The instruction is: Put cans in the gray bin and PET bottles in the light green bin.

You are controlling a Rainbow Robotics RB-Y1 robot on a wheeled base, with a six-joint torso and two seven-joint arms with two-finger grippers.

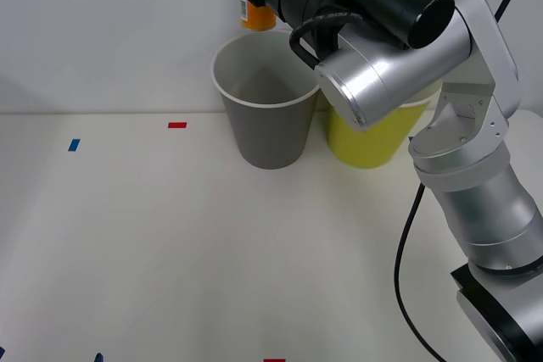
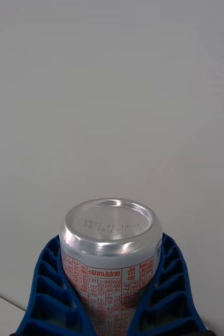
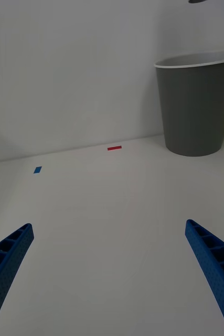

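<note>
While the left tool [image 3: 109,278] hangs spread apart over the table [image 1: 153,243], the gray bin [image 1: 265,116] stands centre, the right tool [image 2: 112,310] grips the can [image 1: 253,13] above it, green bin [image 1: 373,137] right.

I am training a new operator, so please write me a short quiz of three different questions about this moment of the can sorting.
1. True or false: the right gripper is shut on the can.
2. Over which bin does the can hang? A) gray bin B) green bin C) neither
3. Fill in: the left gripper is ____, well above the table.

Key:
1. True; the blue fingers press both sides of the can.
2. A; in the front view its orange end sits just above the gray bin's back rim.
3. open; it holds nothing.
</note>
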